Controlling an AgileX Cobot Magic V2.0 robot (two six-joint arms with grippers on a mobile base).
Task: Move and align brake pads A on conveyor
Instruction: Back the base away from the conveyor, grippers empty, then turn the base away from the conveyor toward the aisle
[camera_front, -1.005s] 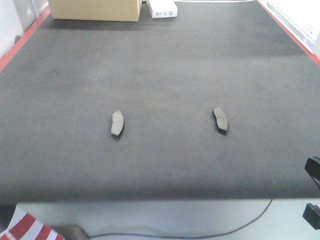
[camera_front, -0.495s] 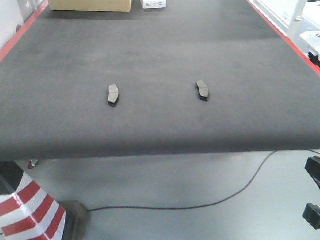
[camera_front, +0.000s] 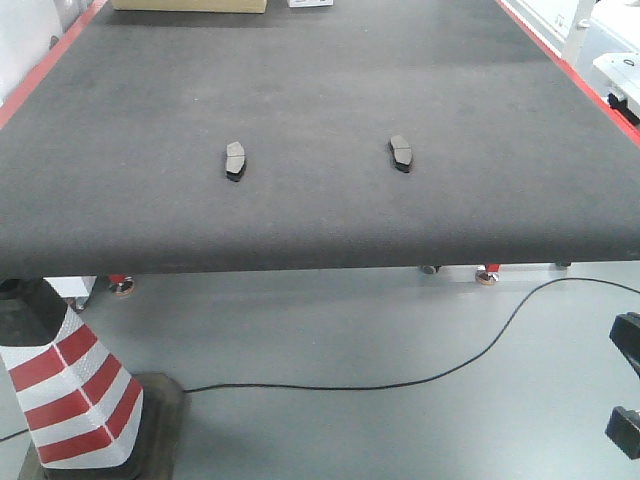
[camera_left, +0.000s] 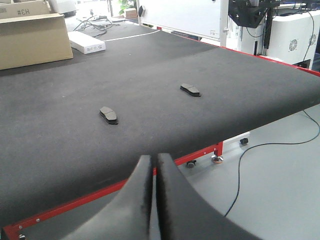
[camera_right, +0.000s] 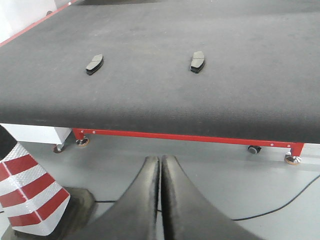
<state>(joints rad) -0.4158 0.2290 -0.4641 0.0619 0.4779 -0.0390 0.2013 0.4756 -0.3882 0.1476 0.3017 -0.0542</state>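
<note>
Exterior front-facing: striped cone (camera_front: 75, 395) beside conveyor (camera_front: 320, 80).

Closed hand (camera_right: 160, 159), two brake pads (camera_right: 94, 63) on conveyor (camera_right: 160, 102)

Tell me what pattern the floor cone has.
Red and white stripes; the cone shows best in the exterior front-facing view.

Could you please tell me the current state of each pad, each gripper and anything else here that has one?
Left pad: lying on the conveyor, ungripped.
Right pad: lying on the conveyor, apart from the left pad, ungripped.
Left gripper: shut, empty.
Right gripper: shut, empty.
Cone: upright on the floor.
Cable: loose on the floor.
</note>
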